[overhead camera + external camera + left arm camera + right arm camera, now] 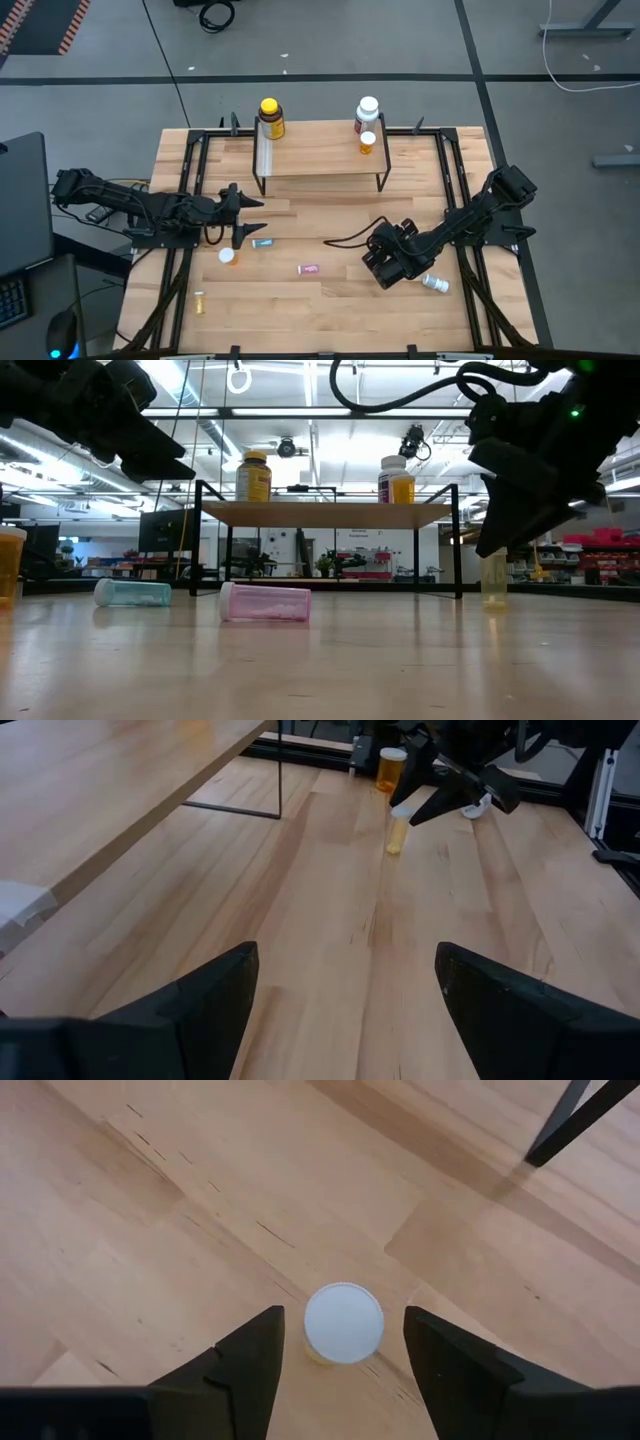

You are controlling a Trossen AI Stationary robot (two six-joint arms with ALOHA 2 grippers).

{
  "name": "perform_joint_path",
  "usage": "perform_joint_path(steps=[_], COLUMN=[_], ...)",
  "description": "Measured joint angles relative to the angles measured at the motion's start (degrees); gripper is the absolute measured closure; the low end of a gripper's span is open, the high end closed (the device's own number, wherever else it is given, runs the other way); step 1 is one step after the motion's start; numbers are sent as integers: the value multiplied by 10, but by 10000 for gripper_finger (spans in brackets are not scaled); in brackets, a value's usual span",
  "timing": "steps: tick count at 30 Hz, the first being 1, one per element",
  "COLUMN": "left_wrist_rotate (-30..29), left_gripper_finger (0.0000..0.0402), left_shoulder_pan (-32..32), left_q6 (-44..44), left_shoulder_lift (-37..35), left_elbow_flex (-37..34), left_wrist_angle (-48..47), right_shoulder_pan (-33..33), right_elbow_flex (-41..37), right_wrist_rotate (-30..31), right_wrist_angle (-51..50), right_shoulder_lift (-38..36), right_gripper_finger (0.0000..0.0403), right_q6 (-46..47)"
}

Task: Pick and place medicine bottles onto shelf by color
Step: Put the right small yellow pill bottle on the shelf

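Observation:
The shelf [320,152] stands at the table's far middle. On it stand a big yellow bottle [270,118], a big white bottle [367,110] and an orange vial [367,142]. My right gripper [343,1316] is open above an upright pale yellow vial with a white cap [343,1323]. Its fingers stand on either side of the cap without touching it. The vial also shows in the low view [493,582] and the left wrist view [398,830]. My left gripper [245,218] is open and empty at the table's left.
On the table lie a teal vial [262,242], a pink vial [310,268], a tiny yellow vial [199,300] and a white-capped bottle [435,283]. An orange white-capped vial [229,256] stands upright near my left gripper. Black frame rails [190,170] run along both table sides.

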Motion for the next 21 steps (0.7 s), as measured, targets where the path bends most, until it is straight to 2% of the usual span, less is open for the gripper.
perform_joint_path(steps=[10,21], left_wrist_rotate=[0,0], left_gripper_finger=[88,88], left_shoulder_pan=[0,0], left_q6=[0,0], left_shoulder_lift=[0,0], left_elbow_flex=[0,0], left_wrist_angle=[0,0], right_shoulder_pan=[-14,-15], right_elbow_flex=[0,0], right_wrist_rotate=[-18,-30], right_wrist_angle=[2,12], right_shoulder_lift=[0,0], right_gripper_finger=[194,261], right_q6=[-15,-26])
